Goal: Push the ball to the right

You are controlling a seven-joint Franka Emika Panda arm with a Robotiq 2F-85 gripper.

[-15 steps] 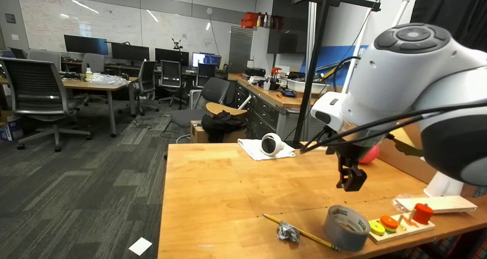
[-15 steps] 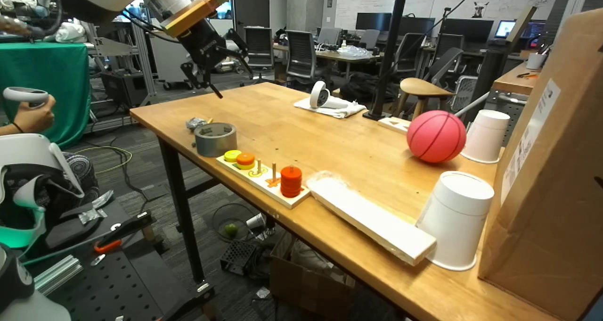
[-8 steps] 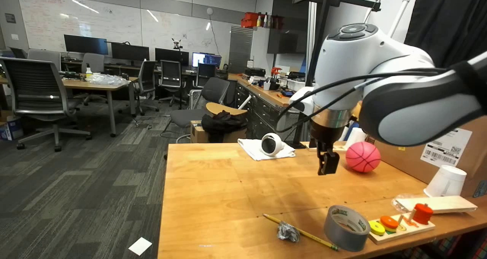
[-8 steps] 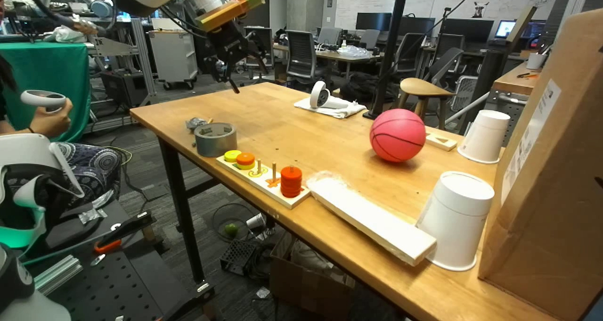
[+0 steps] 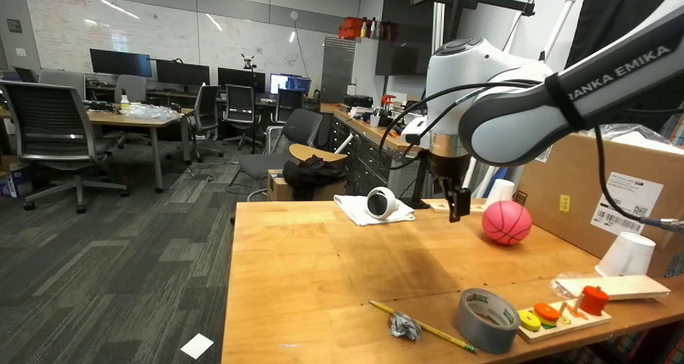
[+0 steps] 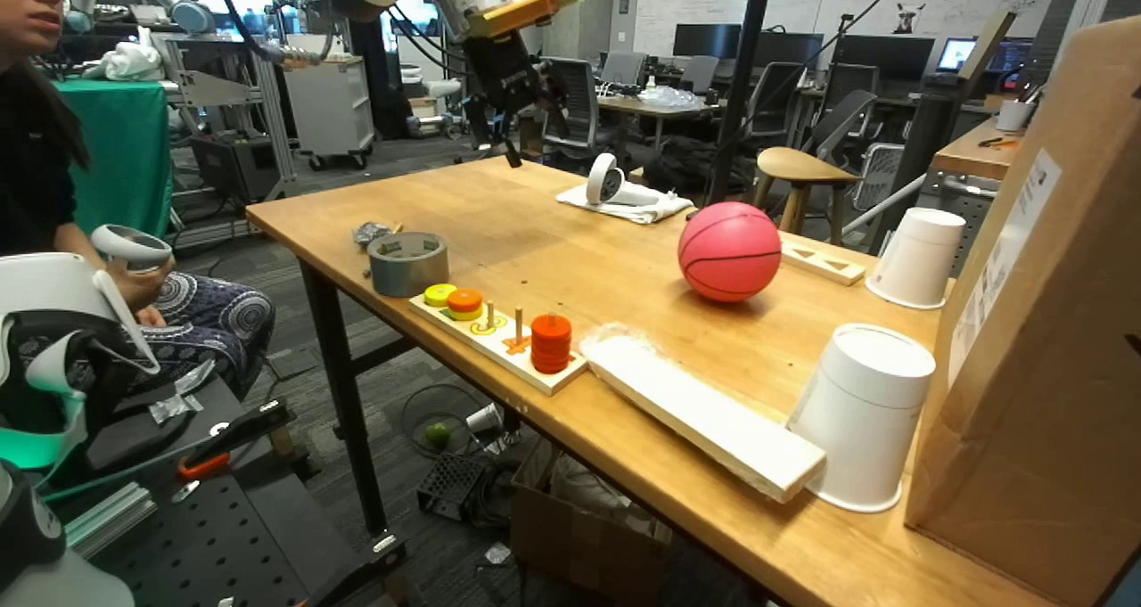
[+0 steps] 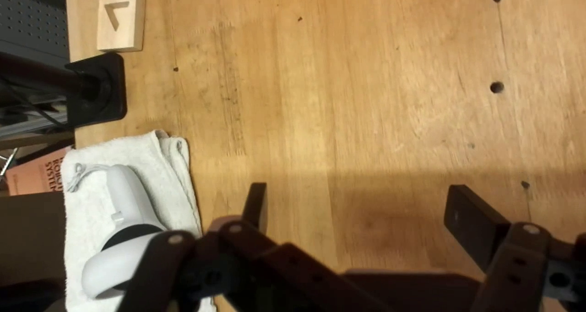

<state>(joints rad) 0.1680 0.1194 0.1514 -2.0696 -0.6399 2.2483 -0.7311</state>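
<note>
The ball point(image 5: 506, 222) is pinkish-red with thin dark seam lines. It rests on the wooden table near the cardboard box, and it also shows in an exterior view point(image 6: 729, 252). It is out of sight in the wrist view. My gripper point(image 5: 458, 214) hangs above the table, fingers down, apart from the ball; in that exterior view it is to the ball's left. In the wrist view my gripper point(image 7: 358, 199) is open, its two dark fingers point(image 7: 474, 225) wide apart with only bare table showing between them.
A white controller point(image 7: 130, 202) lies on a white cloth point(image 7: 176, 174), beside a black pole base point(image 7: 103, 90). A white cup point(image 6: 918, 255) and a wooden block point(image 6: 829, 264) are near the ball. Tape roll point(image 6: 408, 264), peg toy point(image 6: 499, 344), plank point(image 6: 704, 411) and cardboard box point(image 6: 1025, 322) stand around.
The ball has rolled leftward in both exterior views, away from the cup, slowing down. My gripper has moved across the table, leftward in an exterior view and rightward in an exterior view, staying open.
</note>
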